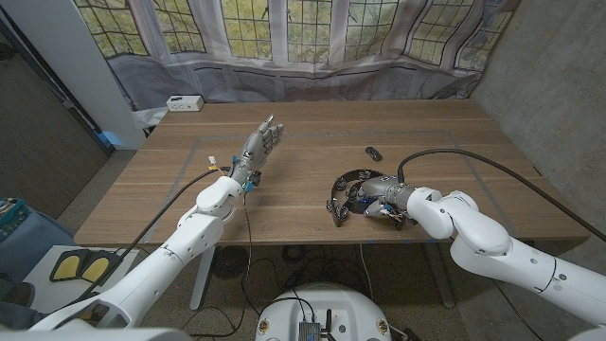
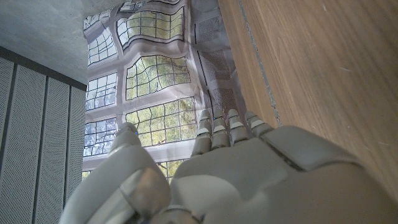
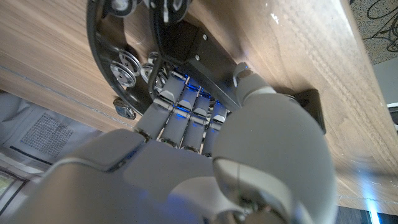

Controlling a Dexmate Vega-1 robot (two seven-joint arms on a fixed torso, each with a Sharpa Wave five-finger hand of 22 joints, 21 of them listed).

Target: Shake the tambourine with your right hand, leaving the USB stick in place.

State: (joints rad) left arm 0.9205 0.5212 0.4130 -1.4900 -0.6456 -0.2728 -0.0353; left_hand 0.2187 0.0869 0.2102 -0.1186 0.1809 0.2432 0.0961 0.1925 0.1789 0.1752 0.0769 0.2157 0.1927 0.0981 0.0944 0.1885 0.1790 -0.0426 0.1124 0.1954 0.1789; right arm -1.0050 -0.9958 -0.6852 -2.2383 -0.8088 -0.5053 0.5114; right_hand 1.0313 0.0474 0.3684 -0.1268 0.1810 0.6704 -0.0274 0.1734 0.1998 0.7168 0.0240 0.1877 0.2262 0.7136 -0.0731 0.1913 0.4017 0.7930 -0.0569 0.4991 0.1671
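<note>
On the brown wooden table (image 1: 312, 142): one black round tambourine with silver jingles (image 1: 348, 196), near the front edge on the robot's right. Right hand (image 1: 379, 192) rests on it, fingers (image 3: 177, 118) pressed together, curled over the rim. Left hand (image 1: 259, 145) raised, fingers straight, slightly apart, holding nothing. One small black USB stick (image 1: 373, 152) lies beyond the tambourine, apart. One white box (image 1: 184, 102) at the far left corner. No writing readable.
</note>
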